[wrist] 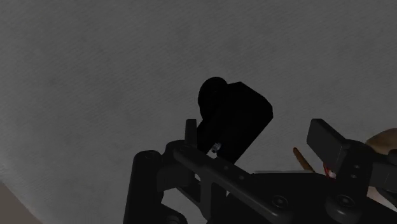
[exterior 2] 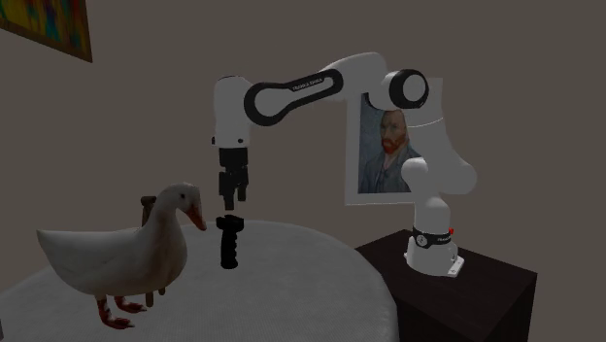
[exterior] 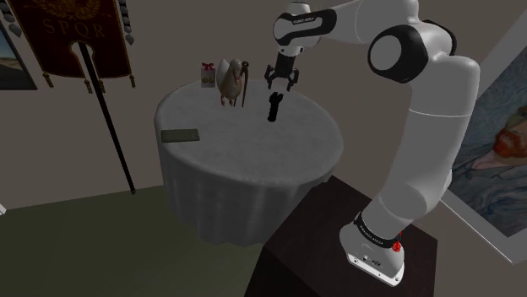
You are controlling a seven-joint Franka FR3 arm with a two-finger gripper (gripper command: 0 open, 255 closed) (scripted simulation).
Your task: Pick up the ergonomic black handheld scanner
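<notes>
The scanner [exterior: 273, 109] is all black, a stubby handheld piece with a ribbed grip and a wider head on top. It stands upright on the pale, cloth-draped round counter [exterior: 245, 156], toward its far side in the shoulder view.

— What sort of place is this?
— A lived-in room of a home, I'd say. There's a round table [exterior: 253, 156] under a pale cloth, with a goose figure [exterior 2: 97, 257] on it.
— And the walls?
— A bearded man's portrait [exterior 2: 388, 146], another painting [exterior 2: 44, 21], and a red banner [exterior: 80, 42].
</notes>
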